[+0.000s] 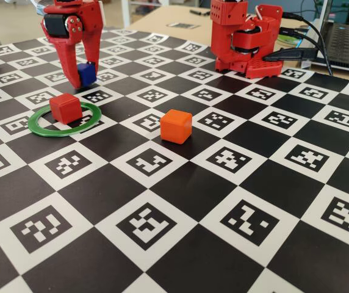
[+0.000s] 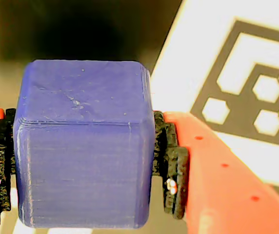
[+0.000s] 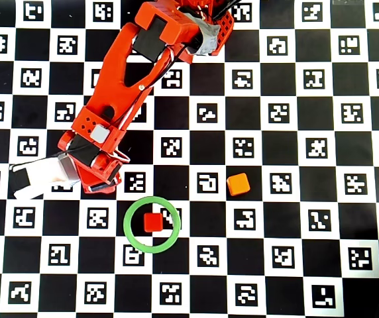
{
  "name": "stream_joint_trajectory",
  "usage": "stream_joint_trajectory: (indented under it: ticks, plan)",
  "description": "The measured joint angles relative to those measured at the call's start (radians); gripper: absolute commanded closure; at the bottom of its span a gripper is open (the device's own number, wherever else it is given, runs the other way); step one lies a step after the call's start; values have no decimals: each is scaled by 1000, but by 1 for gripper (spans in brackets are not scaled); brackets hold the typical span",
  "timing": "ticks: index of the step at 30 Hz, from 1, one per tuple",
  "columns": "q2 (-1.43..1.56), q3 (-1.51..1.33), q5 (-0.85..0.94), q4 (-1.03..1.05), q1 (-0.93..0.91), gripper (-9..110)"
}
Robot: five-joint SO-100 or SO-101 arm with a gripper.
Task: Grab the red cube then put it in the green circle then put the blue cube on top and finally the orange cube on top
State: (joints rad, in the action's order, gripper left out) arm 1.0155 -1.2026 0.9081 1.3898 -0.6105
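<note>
The claw (image 1: 84, 74) is pinching the blue cube (image 1: 86, 74) between its two fingers and has not yet lifted it from the board. In the wrist view the blue cube (image 2: 83, 146) is filling most of the frame, with a black ribbed pad (image 2: 171, 165) pressing on each side face.

The relation that is governing the coming move is the offset between this held cube and the red cube (image 1: 65, 108), which is sitting inside the green circle (image 1: 45, 130). In the fixed view the red cube is lying below and slightly left of the claw, nearer the camera. In the overhead view the red cube (image 3: 153, 222) is lying down and to the right of the arm's wrist, within the green circle (image 3: 131, 236) though not quite at its centre. The placing will likely call for a lift, a short travel toward the ring, then a level descent onto the red cube's top face.

The orange cube (image 3: 238, 184) is resting apart, to the right of the ring, and is not obstructing that path.

The fixed view is showing the held cube down at the board; the overhead view is hiding the blue cube under the arm, yet is giving the truest plan offset. The wrist view is confirming the grip, and it is probably square, and the edges are clear.
</note>
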Motion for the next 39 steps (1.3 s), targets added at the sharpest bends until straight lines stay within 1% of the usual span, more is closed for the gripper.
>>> stream_joint_trajectory:
  ticks: [7,14,30,36,39]
  plan:
    - [0,196,-78,186,2,88]
    - [44,383,-233,330,69,88]
    - [69,423,-566,348,348,88]
    - [69,420,-640,336,407,88]
    - [69,371,-660,308,417,88]
